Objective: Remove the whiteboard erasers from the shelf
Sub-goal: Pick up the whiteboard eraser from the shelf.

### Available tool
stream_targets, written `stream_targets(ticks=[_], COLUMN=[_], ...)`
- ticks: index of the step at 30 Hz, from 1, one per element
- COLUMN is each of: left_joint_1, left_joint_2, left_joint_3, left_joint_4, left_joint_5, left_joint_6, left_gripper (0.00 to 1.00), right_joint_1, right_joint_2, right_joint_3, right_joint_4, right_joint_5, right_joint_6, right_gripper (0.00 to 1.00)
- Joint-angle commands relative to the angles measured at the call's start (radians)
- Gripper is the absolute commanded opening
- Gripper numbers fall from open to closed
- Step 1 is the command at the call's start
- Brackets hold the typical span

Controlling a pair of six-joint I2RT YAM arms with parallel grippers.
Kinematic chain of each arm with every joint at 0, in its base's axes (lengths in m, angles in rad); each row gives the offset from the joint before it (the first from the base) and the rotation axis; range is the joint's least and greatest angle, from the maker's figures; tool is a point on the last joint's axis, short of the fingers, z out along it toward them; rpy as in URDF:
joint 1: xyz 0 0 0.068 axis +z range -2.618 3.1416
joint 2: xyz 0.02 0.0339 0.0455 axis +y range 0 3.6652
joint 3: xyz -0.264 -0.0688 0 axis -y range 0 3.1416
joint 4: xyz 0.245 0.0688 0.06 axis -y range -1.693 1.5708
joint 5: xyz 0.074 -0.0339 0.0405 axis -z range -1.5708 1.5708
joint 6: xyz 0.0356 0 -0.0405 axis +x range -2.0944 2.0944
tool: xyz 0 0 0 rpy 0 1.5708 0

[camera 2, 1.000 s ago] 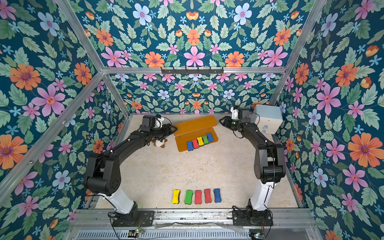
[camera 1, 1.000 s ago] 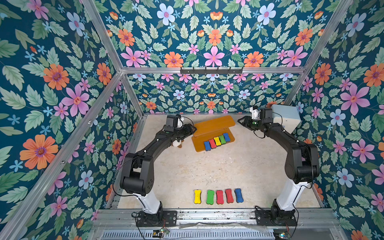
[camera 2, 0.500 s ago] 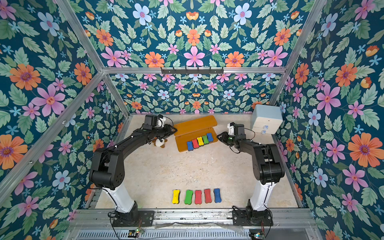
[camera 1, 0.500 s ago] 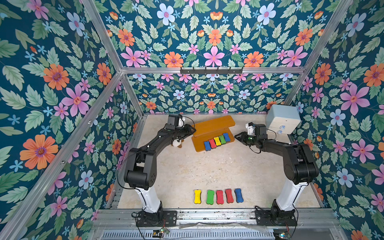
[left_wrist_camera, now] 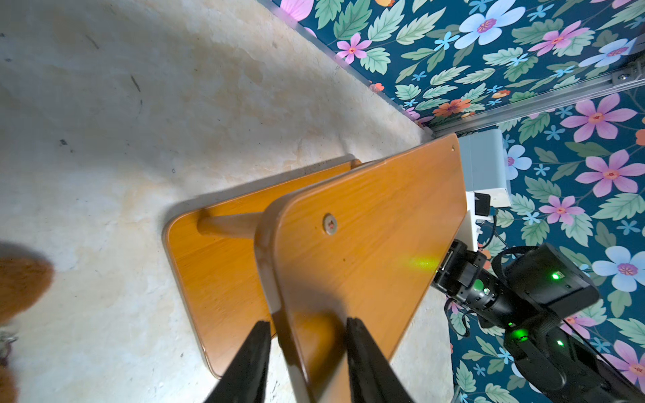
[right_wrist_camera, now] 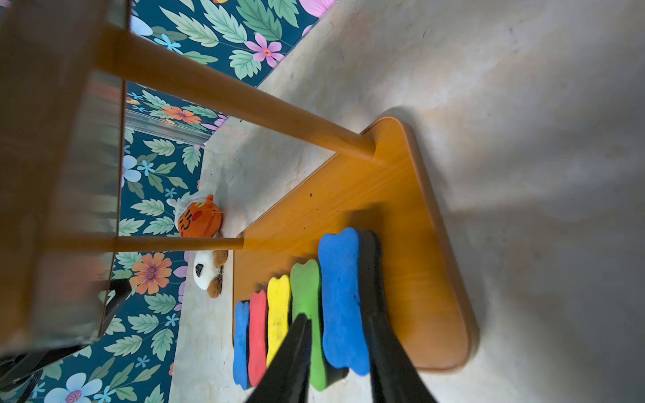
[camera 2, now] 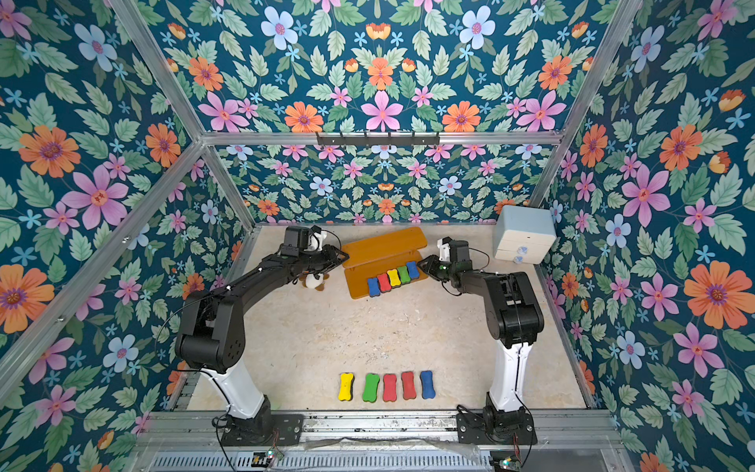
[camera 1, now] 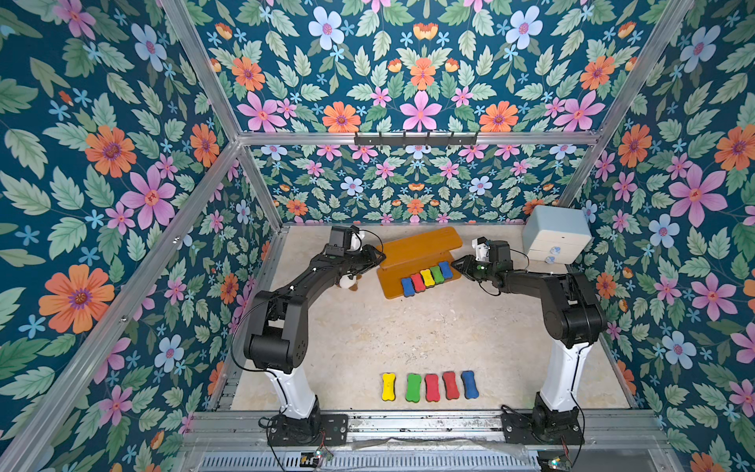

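Note:
The shelf [camera 1: 421, 245] is an orange-brown two-tier rack at the back of the table. Several whiteboard erasers stand in a row on its lower board [right_wrist_camera: 401, 216]: blue, red, yellow, green [right_wrist_camera: 307, 296] and a second blue eraser [right_wrist_camera: 340, 286] at the end. In the left wrist view my left gripper [left_wrist_camera: 307, 324] is shut on the edge of the upper board [left_wrist_camera: 366, 223], one finger above it and one below. My right gripper [right_wrist_camera: 335, 314] is part open around the end blue eraser [camera 1: 445, 269]. Several more erasers [camera 1: 432, 386] lie flat near the table's front edge.
A pale blue-white drawer box [camera 1: 557, 235] stands at the back right, behind my right arm. A brown-white plush toy [camera 1: 349, 282] lies under my left arm, and an orange plush toy [right_wrist_camera: 199, 218] sits beside it. Flowered walls close in the table on three sides.
My right arm came down from beside the drawer box to the shelf's right end and put its open fingers around the end blue eraser. My left gripper closed on the upper board.

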Motion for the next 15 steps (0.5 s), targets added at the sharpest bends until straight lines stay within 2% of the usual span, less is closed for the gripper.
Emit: stream_targets(ticks=[1, 15], left_joint_1=[0.0, -0.001], left_joint_2=[0.001, 0.003], left_joint_3=[-0.004, -0.012], left_joint_4=[0.004, 0.013], left_joint_5=[0.009, 0.02], left_joint_6=[0.002, 0.001], left_gripper=[0.41, 0.41], right_joint_1=[0.009, 0.025], right_joint_2=[0.02, 0.082], right_joint_3=[0.024, 0.082], right_joint_4=[0.013, -0.034], right_joint_5=[0.004, 0.041], right_joint_6=[-0.002, -0.027], right_gripper=[0.33, 0.35])
